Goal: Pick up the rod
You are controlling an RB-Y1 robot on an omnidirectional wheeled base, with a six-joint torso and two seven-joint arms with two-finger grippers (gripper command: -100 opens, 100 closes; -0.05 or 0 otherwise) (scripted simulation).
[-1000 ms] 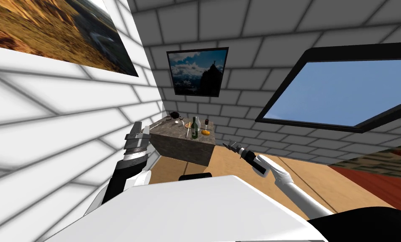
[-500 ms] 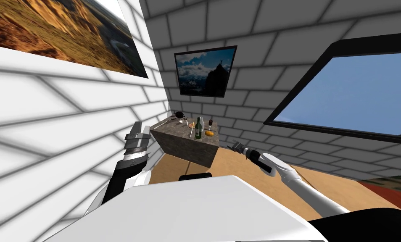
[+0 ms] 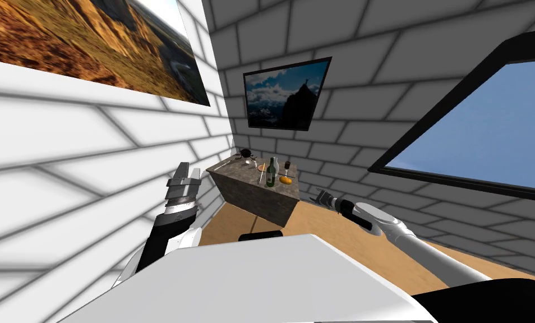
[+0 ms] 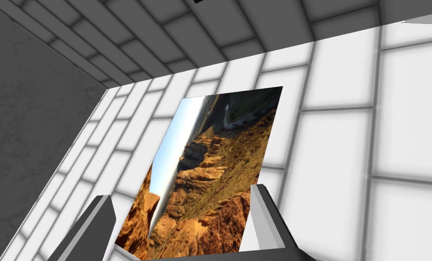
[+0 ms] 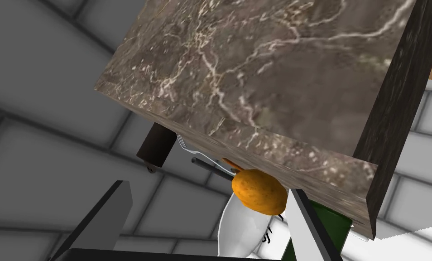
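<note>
The rod (image 3: 262, 171) is a thin pale stick lying on top of a brown veined stone block table (image 3: 249, 190) in the corner. A green bottle (image 3: 271, 174), a wine glass (image 3: 287, 166) and an orange round thing (image 3: 286, 180) stand close beside it. My right gripper (image 3: 319, 196) hovers just right of the table, below its top. In the right wrist view that gripper (image 5: 210, 217) is open, facing the table's side (image 5: 265, 81); the orange thing (image 5: 259, 191) and bottle (image 5: 330, 224) peek past the edge. My left gripper (image 3: 183, 171) is raised by the left wall, open (image 4: 181, 222).
A black object (image 3: 245, 153) sits at the table's far corner. Brick walls (image 3: 92, 185) close in on the left and behind the table. A wooden floor (image 3: 328, 235) lies to the right of the table. A fork (image 5: 188, 146) and the dark wine in the glass are on the table top.
The whole head picture has shifted: I have turned, so the table now sits further right in view. My right gripper has moved right with it; the left arm holds still.
</note>
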